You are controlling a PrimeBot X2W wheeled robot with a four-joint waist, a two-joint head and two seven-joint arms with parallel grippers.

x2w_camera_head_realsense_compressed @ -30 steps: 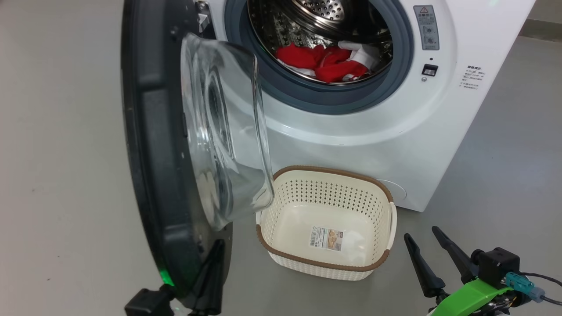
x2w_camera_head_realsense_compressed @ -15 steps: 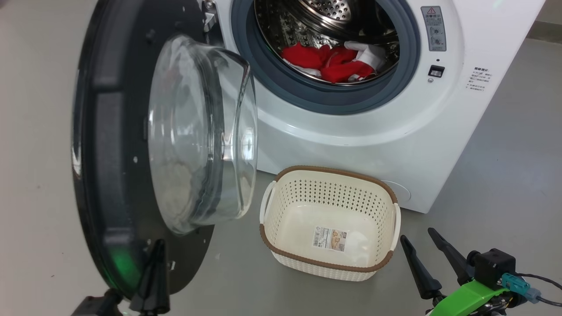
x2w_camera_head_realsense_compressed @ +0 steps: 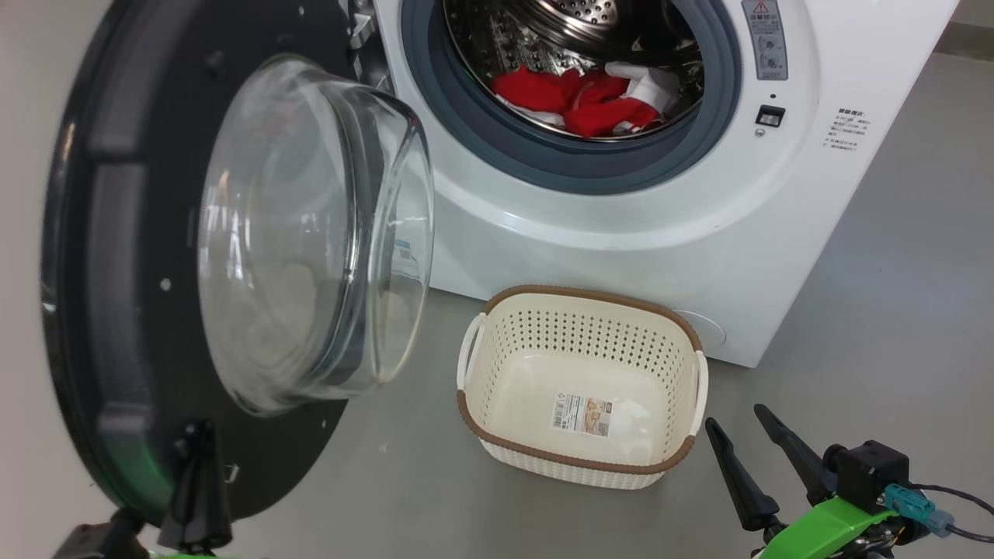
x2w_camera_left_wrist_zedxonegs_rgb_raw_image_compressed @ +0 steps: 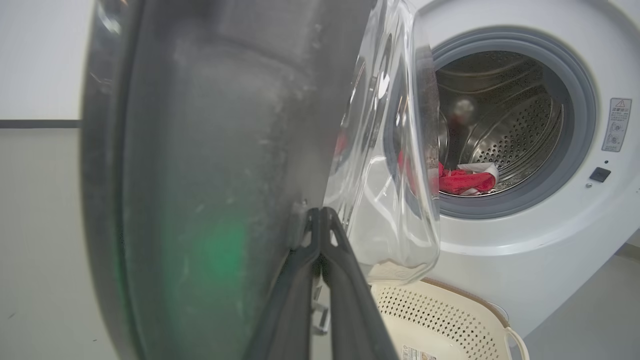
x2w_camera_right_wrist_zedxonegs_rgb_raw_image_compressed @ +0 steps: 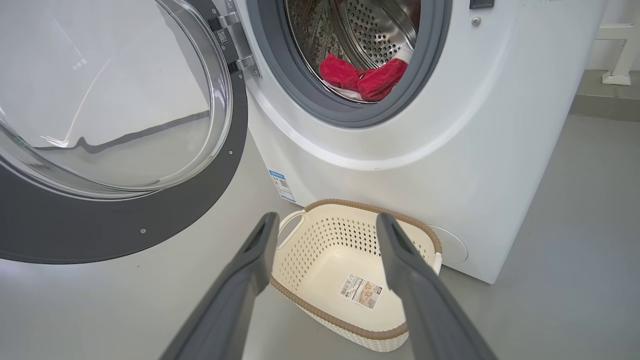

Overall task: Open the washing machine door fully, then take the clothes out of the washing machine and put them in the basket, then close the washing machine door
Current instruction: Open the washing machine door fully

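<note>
The door (x2w_camera_head_realsense_compressed: 116,233) is opened wide beside the washer (x2w_camera_head_realsense_compressed: 621,233), its lower rim pressed by the closed left hand (x2w_camera_head_realsense_compressed: 196,431). The right hand (x2w_camera_head_realsense_compressed: 734,416) is spread, empty. Clothes (x2w_camera_head_realsense_compressed: 575,97) are seen inside the washer. If the tips slip, the door may be swung back.

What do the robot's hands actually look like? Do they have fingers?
Each hand is a gripper with two long, dark, pointed fingers that taper like slim blades. The right gripper sits on a black block with a bright green bracket. A teal plug and a thin black cable run off its side. The left gripper looks the same.
</note>
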